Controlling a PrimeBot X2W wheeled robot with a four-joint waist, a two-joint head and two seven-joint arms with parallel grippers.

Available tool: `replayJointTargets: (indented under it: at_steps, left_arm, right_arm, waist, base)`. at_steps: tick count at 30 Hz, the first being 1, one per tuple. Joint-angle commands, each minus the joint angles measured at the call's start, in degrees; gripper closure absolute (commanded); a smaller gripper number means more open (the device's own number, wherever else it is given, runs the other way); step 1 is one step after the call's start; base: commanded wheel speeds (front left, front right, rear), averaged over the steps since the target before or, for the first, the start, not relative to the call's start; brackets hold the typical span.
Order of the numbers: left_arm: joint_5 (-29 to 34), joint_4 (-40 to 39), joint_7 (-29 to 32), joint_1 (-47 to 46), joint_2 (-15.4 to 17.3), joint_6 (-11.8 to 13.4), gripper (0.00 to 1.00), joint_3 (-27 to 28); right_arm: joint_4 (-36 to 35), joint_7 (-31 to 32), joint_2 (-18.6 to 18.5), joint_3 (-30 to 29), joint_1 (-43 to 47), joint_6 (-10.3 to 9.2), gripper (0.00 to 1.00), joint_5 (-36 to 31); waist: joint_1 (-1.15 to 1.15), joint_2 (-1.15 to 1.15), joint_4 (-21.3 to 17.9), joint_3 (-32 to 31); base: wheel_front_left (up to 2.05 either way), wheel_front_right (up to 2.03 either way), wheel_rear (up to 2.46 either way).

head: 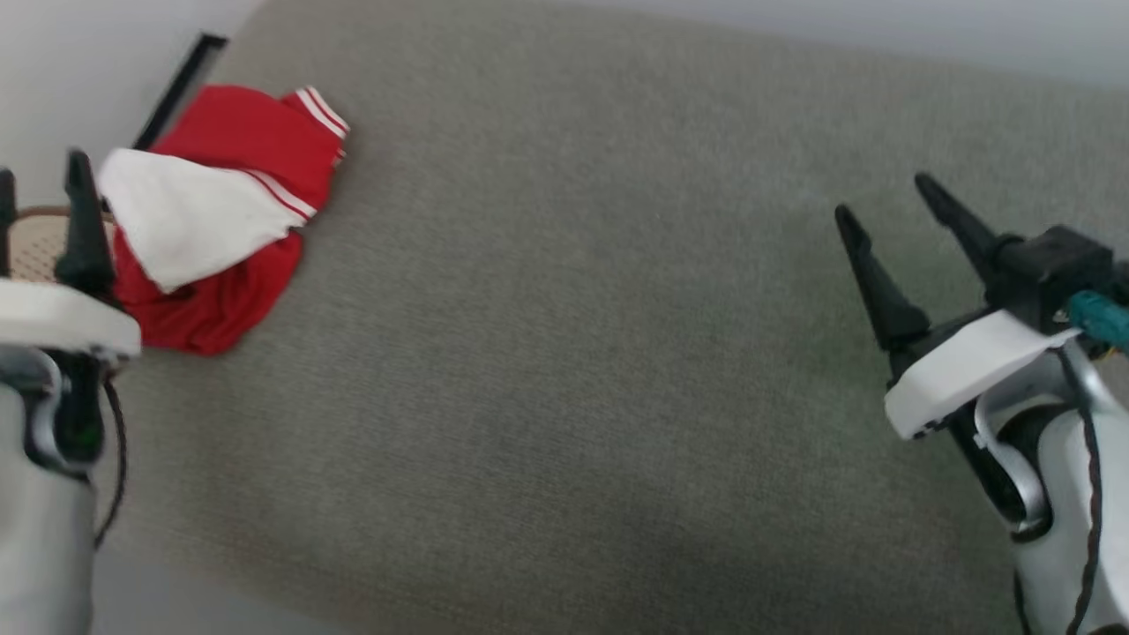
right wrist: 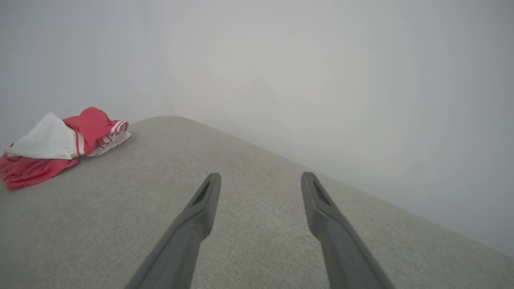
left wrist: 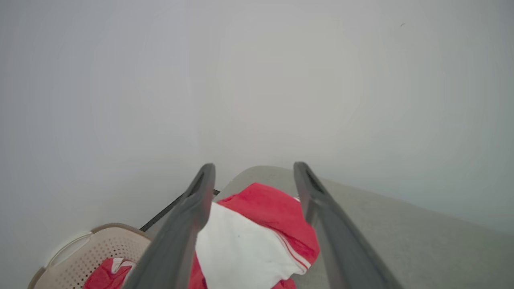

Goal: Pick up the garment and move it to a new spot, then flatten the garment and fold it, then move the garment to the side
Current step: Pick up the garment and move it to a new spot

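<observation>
**Item: the garment**. A bright red shirt with a white sleeve panel and paired thin white stripes. It lies crumpled in a loose heap at the far left corner of the grey-green fabric surface. The white panel is folded over the top and red cloth spills out beneath it toward the near edge. Nothing grips it.

**Item: left claw**. Its fingers are spread apart and carry nothing. In the head view it stands just beside the heap's left edge. In the left wrist view the heap sits between and beyond the two fingers, below them. No contact can be seen.

**Item: right claw**. It is released and carries nothing, and it hovers above bare surface at the right side, well apart from the garment.

**Item: laundry basket**. Beige and perforated, it stands off the surface's left end, with a red-and-white piece of cloth inside. It cannot be told whether that piece belongs to the garment.

**Step in hand (judged):** the pick-up, not yet begun.

**Handling notes (judged):**
- The left claw is the nearer one and is already roughly lined up, so it should come down on the raised white fold.
- It should close on several layers so the thin cloth does not slip out.
- It should lift high enough for the trailing red hem to clear the surface, then carry the garment toward the open middle.
- A pinch on a single layer would likely leave the rest dragging.
- The heap lies near the corner, so a sideways nudge could push it off toward the basket.
</observation>
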Motion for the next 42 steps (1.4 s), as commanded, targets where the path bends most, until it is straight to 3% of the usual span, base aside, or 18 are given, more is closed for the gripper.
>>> replayJointTargets:
  at_steps: [1, 9, 15, 17, 28, 31, 32, 36, 42]
  left_arm:
    - [-0.29, 3.16, 0.13, -3.03, 0.56, -0.68, 0.0, -0.11]
    - [-2.57, 22.39, 3.38, -16.48, 2.07, -2.29, 0.0, -0.54]
    - [-3.21, 35.27, 9.66, -23.64, 2.56, -1.49, 0.0, -1.27]
    - [-2.84, 39.08, 12.3, -25.15, 2.91, -0.14, 0.0, -1.75]
    - [-4.56, 45.43, 29.27, -25.87, 0.57, 3.41, 0.0, -2.22]
    - [-5.5, 45.76, 30.35, -25.28, 0.42, 3.81, 0.0, -1.72]
    - [-5.42, 45.83, 30.88, -25.14, 0.26, 3.31, 1.0, -1.89]
    - [-5.74, 45.51, 28.41, -25.7, 1.37, 2.12, 1.0, -1.68]
    - [-4.43, 44.41, 22.58, -28.79, 5.5, 0.07, 1.0, -2.49]
  right_arm:
    - [-1.21, 0.73, -0.49, -0.04, -1.43, -0.02, 0.0, -0.68]
    - [-5.89, 3.66, -2.43, 0.1, -4.45, -0.02, 0.0, -1.58]
    - [-8.91, 5.67, -3.29, -0.12, -4.49, -0.02, 0.0, -1.9]
    - [-9.91, 6.26, -3.47, -0.37, -4.25, -0.02, 0.0, -2.03]
    - [-12.97, 8.31, -3.56, -1.01, -3.01, -0.02, 0.0, -2.48]
    - [-13.35, 8.64, -3.59, -1.55, -2.83, -0.02, 0.0, -2.7]
    - [-13.36, 8.68, -3.63, -1.85, -2.83, -0.02, 0.0, -2.82]
    - [-13.03, 8.07, -3.58, -2.6, -3.02, -0.02, 0.0, -3.15]
    - [-10.7, 5.88, -2.19, -3.14, -2.04, -0.02, 0.0, -2.75]
  waist:
    - [0.0, 0.0, -2.47, 4.79]
    - [0.0, 0.0, -5.61, 11.37]
    - [0.0, 0.0, -7.52, 14.13]
    - [0.0, 0.0, -8.06, 14.74]
    - [0.0, 0.0, -9.63, 16.73]
    - [0.0, 0.0, -9.73, 17.07]
    - [0.0, 0.0, -9.69, 17.09]
    - [0.0, 0.0, -8.96, 16.48]
    - [0.0, 0.0, -7.72, 12.52]
  base:
    - [0.0, 0.0, 0.0]
    - [0.0, 0.0, 0.0]
    - [0.0, 0.0, 0.0]
    - [0.0, 0.0, 0.0]
    - [0.0, 0.0, 0.0]
    - [0.0, 0.0, 0.0]
    - [0.0, 0.0, 0.0]
    - [0.0, 0.0, 0.0]
    - [0.0, 0.0, 0.0]
